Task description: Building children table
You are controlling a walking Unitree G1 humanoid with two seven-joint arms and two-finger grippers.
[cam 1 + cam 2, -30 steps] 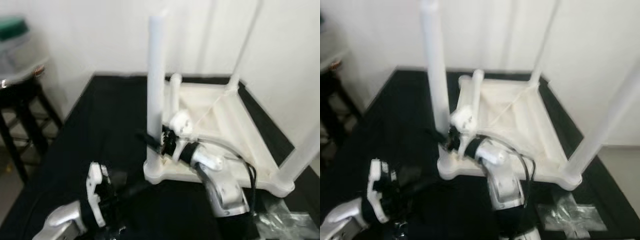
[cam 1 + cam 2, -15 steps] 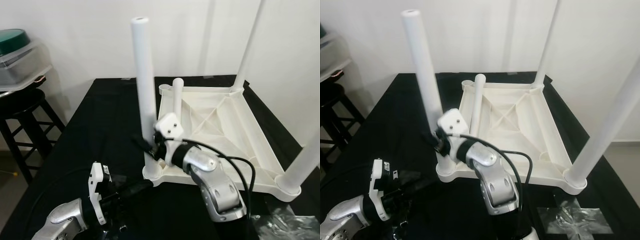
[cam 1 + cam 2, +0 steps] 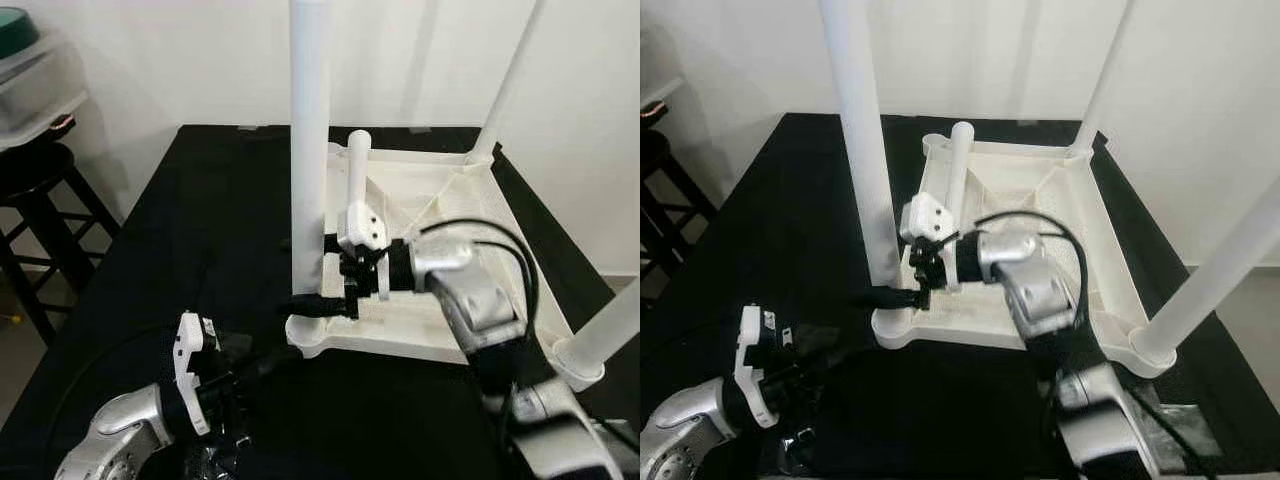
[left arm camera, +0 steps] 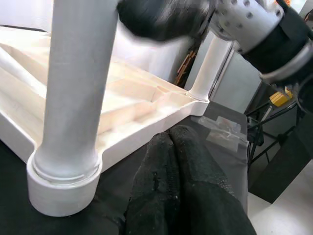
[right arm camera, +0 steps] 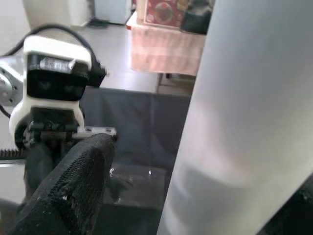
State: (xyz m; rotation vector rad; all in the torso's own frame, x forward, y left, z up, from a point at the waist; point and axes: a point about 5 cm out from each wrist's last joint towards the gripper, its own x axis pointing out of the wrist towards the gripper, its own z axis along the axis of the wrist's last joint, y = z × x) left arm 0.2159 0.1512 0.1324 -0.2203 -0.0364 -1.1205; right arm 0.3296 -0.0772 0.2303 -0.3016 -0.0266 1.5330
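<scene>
Four legs concern the white children's table [image 3: 440, 230], which lies upside down on the black desk [image 3: 200, 230]: three stand upright in corner sockets and a fourth leg lies loose in the upturned tabletop. Right pincer [image 3: 322, 300] reaches across the near left corner, fingers spread around the base of the near left leg [image 3: 308, 150]; firm contact cannot be confirmed. Left pincer [image 3: 262, 362] hovers above the desk just before that corner socket [image 4: 61, 188], fingers together, holding nothing. A black stool [image 3: 30, 200] stands left of the desk.
</scene>
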